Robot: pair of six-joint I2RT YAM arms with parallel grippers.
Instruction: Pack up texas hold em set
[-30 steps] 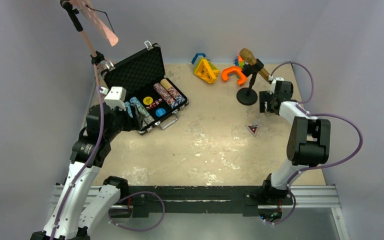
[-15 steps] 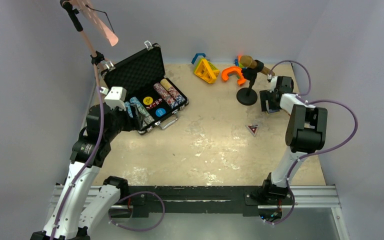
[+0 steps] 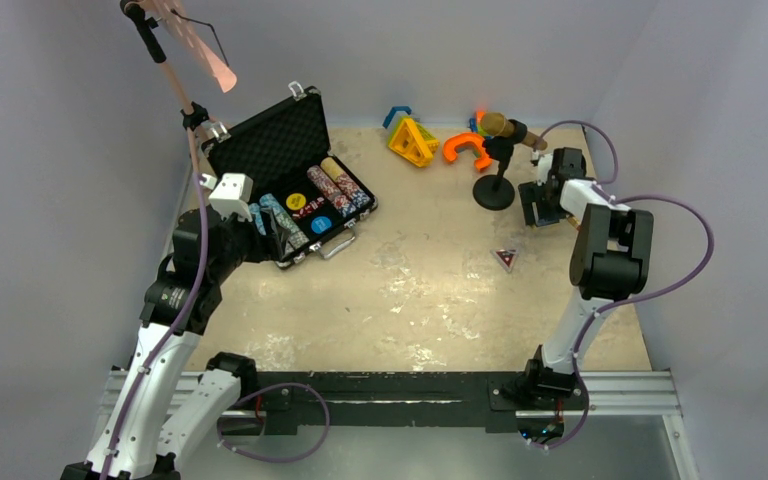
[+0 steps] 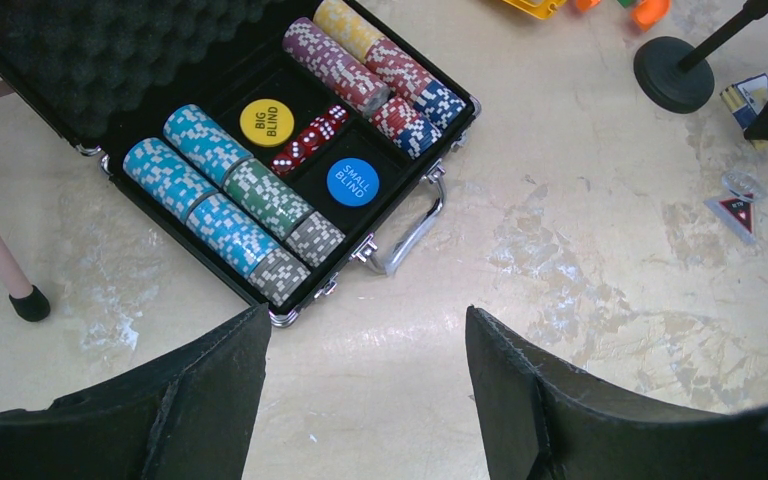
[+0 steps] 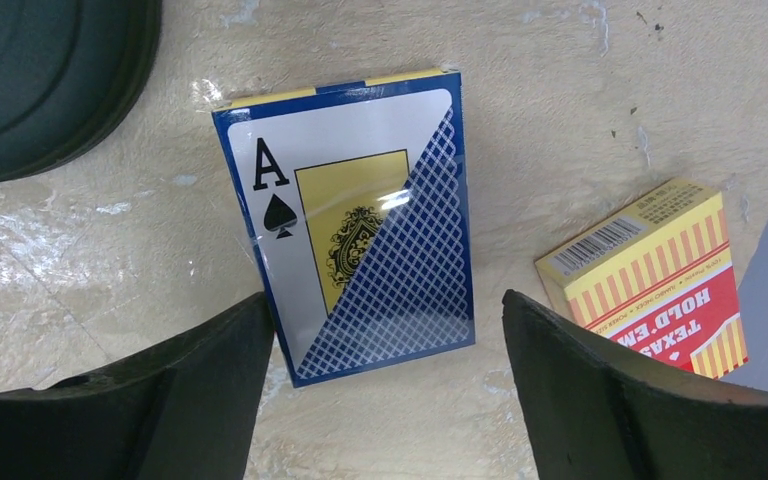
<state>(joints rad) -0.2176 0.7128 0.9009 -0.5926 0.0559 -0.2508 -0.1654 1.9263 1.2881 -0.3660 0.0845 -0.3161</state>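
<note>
The black briefcase (image 3: 275, 140) lies open at the back left. In its tray are rows of poker chips (image 4: 230, 205), a yellow disc (image 4: 266, 122), a blue disc (image 4: 352, 182) and red dice (image 4: 310, 145). My left gripper (image 4: 368, 315) hangs open over bare table just in front of the case's near corner. My right gripper (image 5: 385, 300) is open and low over a blue card deck (image 5: 360, 230) lying flat, its near end between the fingers without contact. A red and yellow card deck (image 5: 650, 275) lies just to the right of it.
The microphone stand's round base (image 5: 50, 80) sits close to the left of the blue deck, with the brown microphone (image 3: 500, 125) above. Plastic toy shapes (image 3: 415, 140) lie at the back. A small red triangle (image 3: 505, 258) lies mid-right on the table. A pink pole (image 3: 185, 95) rises beside the case.
The right arm's elbow has swung toward the back and its gripper has shifted slightly by the stand. The microphone has tilted. The left arm has not moved.
</note>
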